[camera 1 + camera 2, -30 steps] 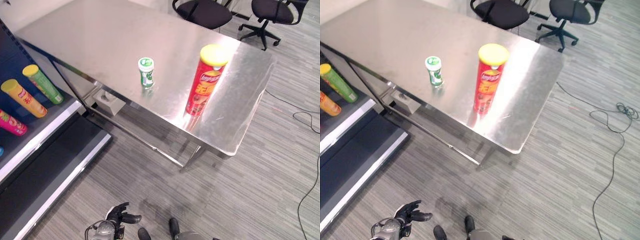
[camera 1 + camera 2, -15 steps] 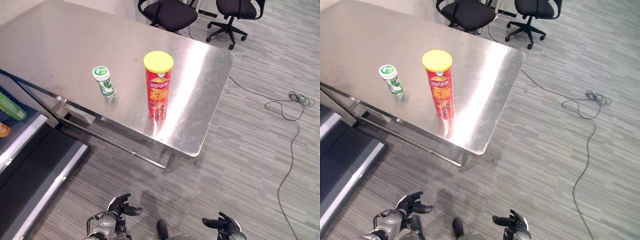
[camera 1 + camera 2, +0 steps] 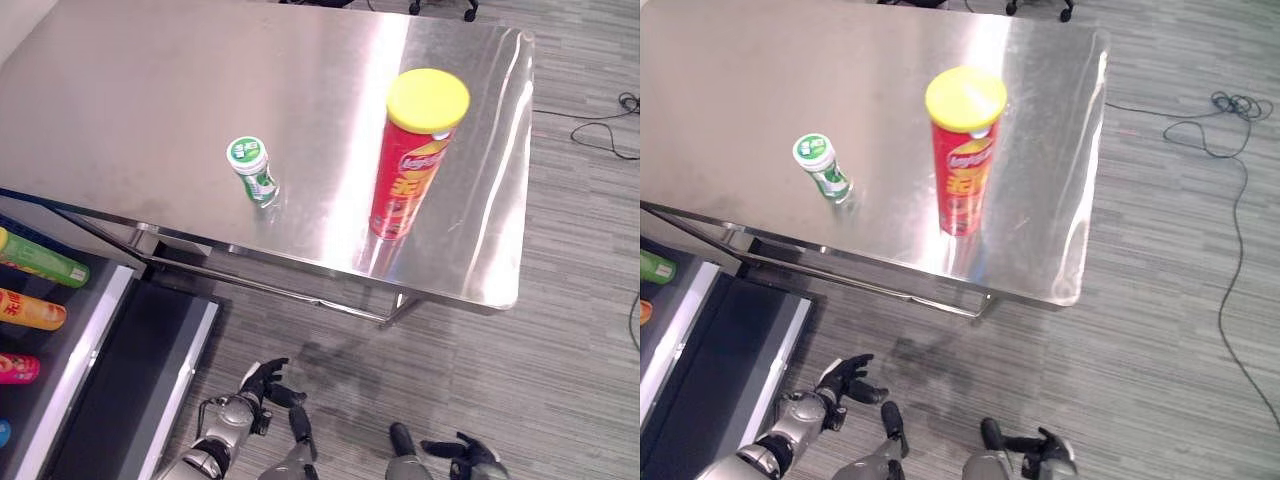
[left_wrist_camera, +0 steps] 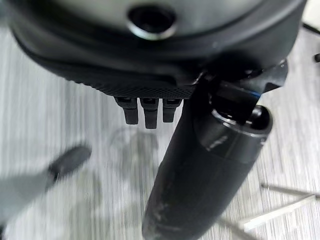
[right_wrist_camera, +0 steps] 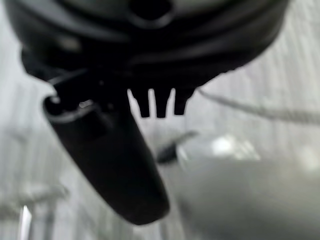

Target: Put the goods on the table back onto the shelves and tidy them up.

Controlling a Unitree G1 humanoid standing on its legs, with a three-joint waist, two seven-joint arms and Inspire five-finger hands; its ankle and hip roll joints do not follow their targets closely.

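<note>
Looking down, I saw the red chip can (image 3: 415, 155) and small green-capped bottle (image 3: 252, 171) upright, apart on the steel table (image 3: 150, 90), while my left hand (image 3: 262, 386) and right hand (image 3: 462, 455) hung low, fingers relaxed, holding nothing.

The head camera has swung, not the goods; the dark right hand (image 3: 470, 455) now shows at five o'clock, fingers relaxed.

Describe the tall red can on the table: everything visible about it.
The tall red can is a slim tube with a red printed wrapper and a flat yellow lid, which looks like plastic and is closed. It stands upright on the steel table, near the table's front edge and toward its right end, casting a faint reflection on the metal. The small green bottle stands apart to its left. Nothing touches the can.
</note>
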